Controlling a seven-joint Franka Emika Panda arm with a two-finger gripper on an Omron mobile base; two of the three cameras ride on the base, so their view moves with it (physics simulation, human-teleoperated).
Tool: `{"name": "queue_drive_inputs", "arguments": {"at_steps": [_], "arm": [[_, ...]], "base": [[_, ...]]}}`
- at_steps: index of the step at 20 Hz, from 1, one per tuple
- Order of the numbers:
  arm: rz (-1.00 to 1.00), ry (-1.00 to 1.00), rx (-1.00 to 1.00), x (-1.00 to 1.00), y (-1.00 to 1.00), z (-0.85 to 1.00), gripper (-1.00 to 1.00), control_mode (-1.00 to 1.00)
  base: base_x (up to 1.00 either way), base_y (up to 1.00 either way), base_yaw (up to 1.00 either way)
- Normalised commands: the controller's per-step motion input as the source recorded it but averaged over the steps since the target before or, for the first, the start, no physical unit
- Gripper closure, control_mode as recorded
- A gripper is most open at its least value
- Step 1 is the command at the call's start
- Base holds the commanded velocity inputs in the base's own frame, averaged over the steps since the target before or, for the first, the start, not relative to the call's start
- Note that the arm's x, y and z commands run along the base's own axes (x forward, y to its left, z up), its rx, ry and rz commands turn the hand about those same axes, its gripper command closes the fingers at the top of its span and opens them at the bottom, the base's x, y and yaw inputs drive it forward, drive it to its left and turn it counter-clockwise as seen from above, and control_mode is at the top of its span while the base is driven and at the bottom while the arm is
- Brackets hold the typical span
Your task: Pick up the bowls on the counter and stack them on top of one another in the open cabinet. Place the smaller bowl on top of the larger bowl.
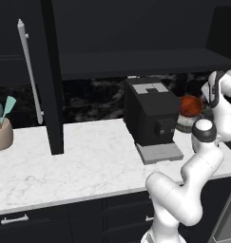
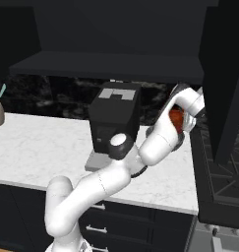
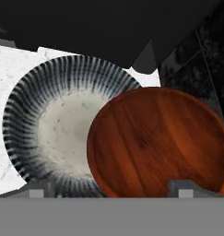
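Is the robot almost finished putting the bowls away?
Not really. Both bowls sit on the counter beside the coffee machine, not in the open cabinet. The reddish-brown bowl overlaps the grey bowl from the hand's view. The gripper is at them with fingers spread, holding nothing. Lifting both into the cabinet and stacking is left.

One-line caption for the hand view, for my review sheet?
Hand open over the reddish-brown bowl, which overlaps the striped grey bowl on the white counter.
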Motion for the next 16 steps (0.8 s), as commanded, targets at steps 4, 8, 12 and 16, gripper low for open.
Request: {"name": "queue_drive_inputs", "arguments": {"at_steps": [4,8,12,16], "arm": [[0.25,0.11,-0.25,-0.99,0.18,-0.53,-1.0,-1.0],[0.23,0.1,-0.14,-0.8,0.19,-0.49,-1.0,-1.0],[0.09,0.03,-0.01,-0.23,0.47,-0.46,-1.0,-1.0],[0.0,0.0,0.04,0.0,0.59,-0.39,-1.0,-1.0]], "base": [[0.0,0.0,0.0],[0.0,0.0,0.0],[0.0,0.0,0.0],[0.0,0.0,0.0]]}}
